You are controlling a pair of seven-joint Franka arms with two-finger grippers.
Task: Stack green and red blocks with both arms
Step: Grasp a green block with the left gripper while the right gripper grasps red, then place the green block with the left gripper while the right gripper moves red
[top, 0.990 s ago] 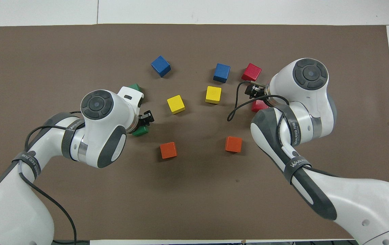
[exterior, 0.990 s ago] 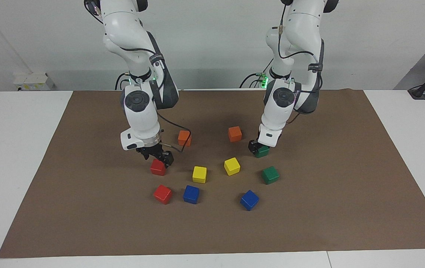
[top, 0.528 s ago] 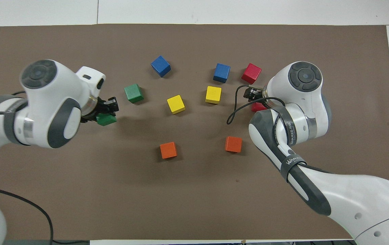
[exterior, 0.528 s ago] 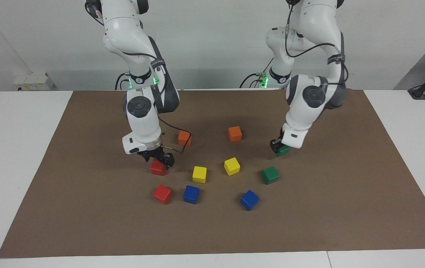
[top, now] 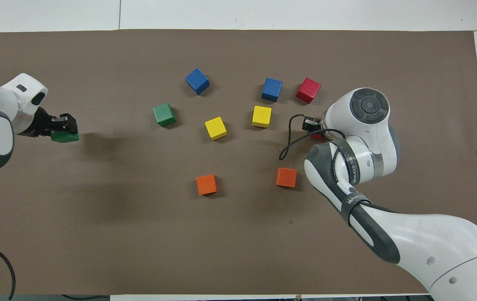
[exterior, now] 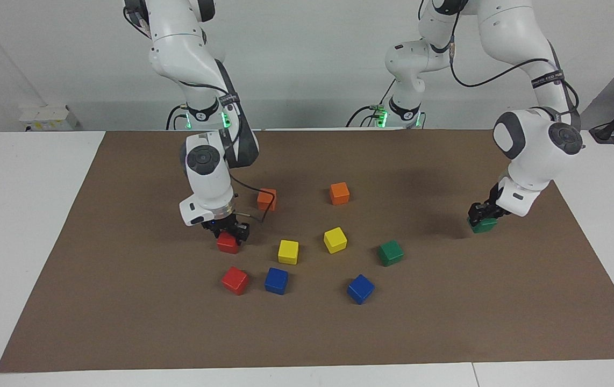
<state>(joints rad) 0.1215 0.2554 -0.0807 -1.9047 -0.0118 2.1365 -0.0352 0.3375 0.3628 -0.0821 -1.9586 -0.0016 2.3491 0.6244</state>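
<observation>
Brown mat [exterior: 124, 322], two green blocks [exterior: 391, 252], two red blocks [exterior: 235, 280]

In the overhead view, the red block under the right gripper [top: 311, 127] is almost wholly covered by the right arm's wrist; only a sliver shows. The left arm is cut off by that view's edge, its base unseen. In the facing view, both arms' upper links are cut off at the top. The green block [exterior: 483, 224] held by the left gripper [exterior: 481, 214] is partly hidden by the fingers.
</observation>
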